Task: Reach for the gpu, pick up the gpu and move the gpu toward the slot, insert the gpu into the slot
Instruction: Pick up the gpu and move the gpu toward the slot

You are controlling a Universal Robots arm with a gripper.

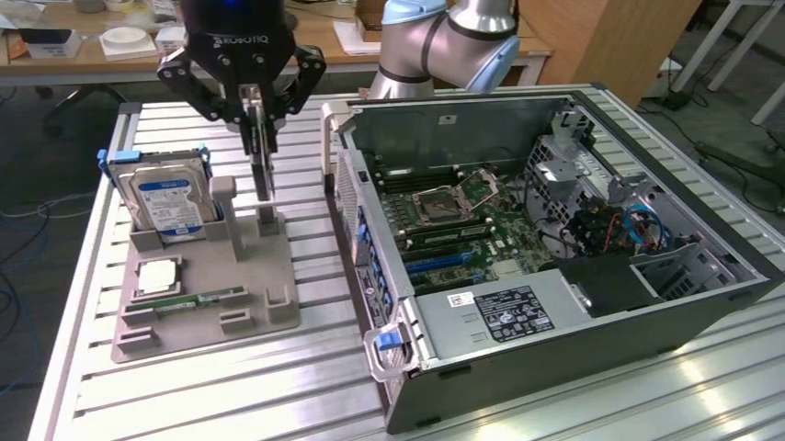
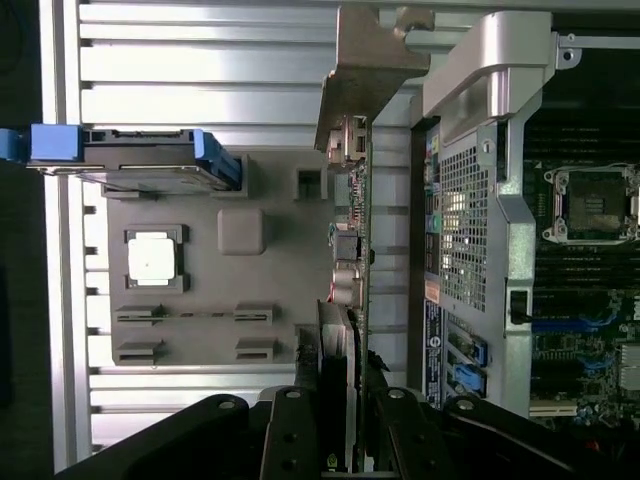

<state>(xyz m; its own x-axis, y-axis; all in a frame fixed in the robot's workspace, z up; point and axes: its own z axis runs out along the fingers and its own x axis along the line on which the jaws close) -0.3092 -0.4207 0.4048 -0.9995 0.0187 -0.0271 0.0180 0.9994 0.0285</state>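
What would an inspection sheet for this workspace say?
Surface: ribbed metal table carrying a grey tray.
Job's things: graphics card held upright above the tray's stand; slot in the open computer case unfilled.
Clutter: hard drive, processor, memory stick on the tray.
Grippers: gripper shut on the graphics card.
Cables: red and blue leads inside the case.
Surroundings: wooden desk behind.

A robotics lab or test workshop: a robot arm [image 1: 448,46] stands at the far edge of a ribbed aluminium table [image 1: 184,386] bearing an opened computer case [image 1: 466,129] and a grey parts fixture [image 1: 264,317]. A cluttered wooden desk [image 1: 73,69] and floor cables [image 1: 15,216] lie beyond.
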